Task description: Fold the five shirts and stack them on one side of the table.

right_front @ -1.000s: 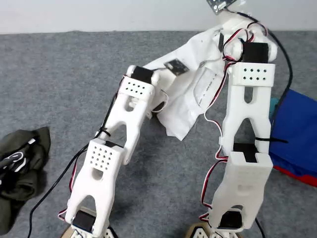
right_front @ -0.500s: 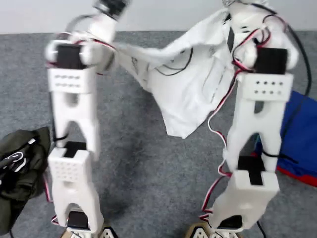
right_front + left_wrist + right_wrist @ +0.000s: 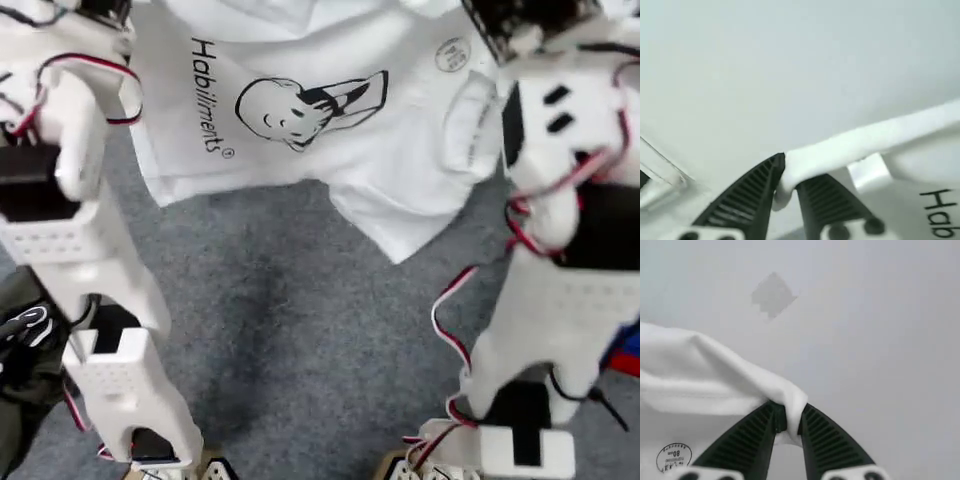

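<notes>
the white shirt [image 3: 330, 130] hangs spread out between the two arms, lifted above the grey table surface [image 3: 300, 340], its printed front turned toward the high camera with black lettering and a drawn head across the chest. its lower part droops to a point near the middle of the table, and one short sleeve hangs by the right arm [image 3: 570, 260]. the left gripper [image 3: 790, 172] has its black ribbed fingers [image 3: 745, 200] pressed together on a folded edge of the shirt, with a bunched bit of white cloth squeezed between the tips; the lettering lies close by, which matches the arm on the left side [image 3: 70, 210] of the high view. the right gripper [image 3: 788, 415] likewise pinches a fold of the same shirt, its fingertips closed tight on the cloth, with the small round stamp on the fabric nearby. both pinched edges run along the top of the garment, well apart from each other, so the cloth is stretched fairly flat between them. a dark crumpled shirt [image 3: 25, 350] lies on the table at the left edge, beside the base of the left arm. a bit of blue and red cloth [image 3: 627, 352] peeks out at the right edge, behind the right arm.
</notes>
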`<state>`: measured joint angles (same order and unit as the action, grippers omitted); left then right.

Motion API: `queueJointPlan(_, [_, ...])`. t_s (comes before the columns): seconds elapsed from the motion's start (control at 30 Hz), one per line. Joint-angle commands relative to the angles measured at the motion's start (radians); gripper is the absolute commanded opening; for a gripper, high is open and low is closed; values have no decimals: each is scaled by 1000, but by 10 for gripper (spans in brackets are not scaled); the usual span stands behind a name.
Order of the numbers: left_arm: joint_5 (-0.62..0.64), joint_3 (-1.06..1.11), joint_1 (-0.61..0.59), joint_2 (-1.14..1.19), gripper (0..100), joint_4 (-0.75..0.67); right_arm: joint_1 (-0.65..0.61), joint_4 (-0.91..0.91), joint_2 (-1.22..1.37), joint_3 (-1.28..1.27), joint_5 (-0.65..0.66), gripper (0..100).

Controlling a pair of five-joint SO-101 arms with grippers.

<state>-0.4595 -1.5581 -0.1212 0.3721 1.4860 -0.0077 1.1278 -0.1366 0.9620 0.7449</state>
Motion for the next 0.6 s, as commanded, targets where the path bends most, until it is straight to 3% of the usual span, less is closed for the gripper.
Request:
queueJointPlan(0.0, [-46, -31, -9, -109, 14, -17, -2, -21, -102, 14, 34, 10])
queueJointPlan(0.37, [-78, -31, -11, -344, 14, 258, -1, 265, -346, 11, 92, 10])
queueJointPlan(0.57, [-77, 35, -11, -361, 14, 270, -4, 446, -314, 6, 110, 10])
